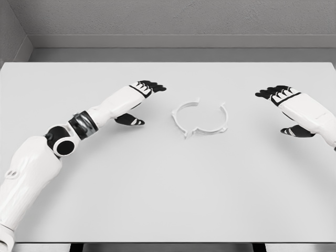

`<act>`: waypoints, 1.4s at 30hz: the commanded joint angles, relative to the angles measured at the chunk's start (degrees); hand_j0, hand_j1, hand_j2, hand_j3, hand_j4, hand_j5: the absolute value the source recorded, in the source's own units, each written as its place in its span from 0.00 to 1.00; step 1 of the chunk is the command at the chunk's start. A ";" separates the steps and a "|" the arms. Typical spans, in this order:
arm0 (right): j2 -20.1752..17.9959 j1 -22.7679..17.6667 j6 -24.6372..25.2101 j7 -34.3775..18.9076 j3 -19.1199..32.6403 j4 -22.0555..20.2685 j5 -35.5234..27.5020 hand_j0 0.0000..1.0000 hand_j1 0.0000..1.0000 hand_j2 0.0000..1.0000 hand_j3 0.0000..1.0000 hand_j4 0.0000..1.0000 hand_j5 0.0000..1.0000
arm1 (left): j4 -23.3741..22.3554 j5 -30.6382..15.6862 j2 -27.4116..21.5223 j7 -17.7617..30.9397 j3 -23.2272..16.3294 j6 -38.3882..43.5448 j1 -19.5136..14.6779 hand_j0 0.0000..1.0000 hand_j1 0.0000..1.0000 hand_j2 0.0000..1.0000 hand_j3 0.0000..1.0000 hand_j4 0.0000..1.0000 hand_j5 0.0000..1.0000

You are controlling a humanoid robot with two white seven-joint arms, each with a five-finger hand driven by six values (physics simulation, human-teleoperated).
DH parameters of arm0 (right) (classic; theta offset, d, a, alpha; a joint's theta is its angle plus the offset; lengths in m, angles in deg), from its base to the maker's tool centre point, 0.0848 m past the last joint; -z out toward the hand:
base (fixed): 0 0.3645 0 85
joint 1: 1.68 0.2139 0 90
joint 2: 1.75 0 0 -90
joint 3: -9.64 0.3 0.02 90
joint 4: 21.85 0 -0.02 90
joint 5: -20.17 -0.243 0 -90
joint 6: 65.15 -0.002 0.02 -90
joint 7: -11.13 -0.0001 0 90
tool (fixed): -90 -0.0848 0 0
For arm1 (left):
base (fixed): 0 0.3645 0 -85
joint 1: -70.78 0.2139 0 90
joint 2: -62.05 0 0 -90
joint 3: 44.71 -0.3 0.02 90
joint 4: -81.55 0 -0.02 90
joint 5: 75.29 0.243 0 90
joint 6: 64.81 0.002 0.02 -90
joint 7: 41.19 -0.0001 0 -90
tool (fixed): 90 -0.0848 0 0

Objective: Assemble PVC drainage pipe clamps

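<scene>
Clamp halves [200, 118] flat on table [168, 199], forming a ring, gap at the far side. Left robot hand [143, 100] and right robot hand [283, 105] relaxed, holding nothing.

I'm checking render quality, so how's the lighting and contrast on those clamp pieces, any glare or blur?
Head view: even, soft light, no glare or blur; the white clamp halves barely stand out from the pale table, marked only by faint shadows, while the black fingers contrast sharply.
</scene>
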 commanded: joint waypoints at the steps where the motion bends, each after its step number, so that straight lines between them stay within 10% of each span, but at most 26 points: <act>1: -0.03 0.00 0.17 0.03 0.01 -0.02 -0.37 1.00 1.00 1.00 1.00 1.00 1.00 | 0.01 -0.42 -0.07 -0.03 0.10 0.01 0.00 1.00 1.00 1.00 1.00 1.00 1.00; 7: -0.03 0.00 0.17 0.03 0.01 -0.02 -0.37 1.00 1.00 1.00 1.00 1.00 1.00 | 0.01 -0.42 -0.07 -0.03 0.10 0.01 0.00 1.00 1.00 1.00 1.00 1.00 1.00; 13: 0.15 5.71 0.17 0.03 -9.57 1.03 -0.90 1.00 1.00 1.00 1.00 1.00 1.00 | -0.60 -0.68 -4.29 -0.12 0.54 0.01 -2.46 1.00 1.00 1.00 1.00 1.00 1.00; 14: 4.93 10.76 0.17 0.03 -14.88 6.86 -0.81 1.00 1.00 1.00 1.00 1.00 1.00 | -0.52 -0.68 -4.64 -0.12 0.54 0.01 -2.46 1.00 1.00 1.00 1.00 1.00 1.00; 27: 6.03 17.49 0.17 0.03 -14.58 17.73 2.00 1.00 1.00 1.00 1.00 1.00 1.00 | -0.60 -0.68 -4.64 -0.12 0.27 0.01 -2.81 1.00 1.00 1.00 1.00 1.00 1.00; 42: 9.02 18.28 0.17 0.03 -16.08 20.72 7.98 1.00 1.00 1.00 1.00 1.00 1.00 | -0.69 -0.77 -4.64 -0.12 0.54 0.01 -2.81 1.00 1.00 1.00 1.00 1.00 1.00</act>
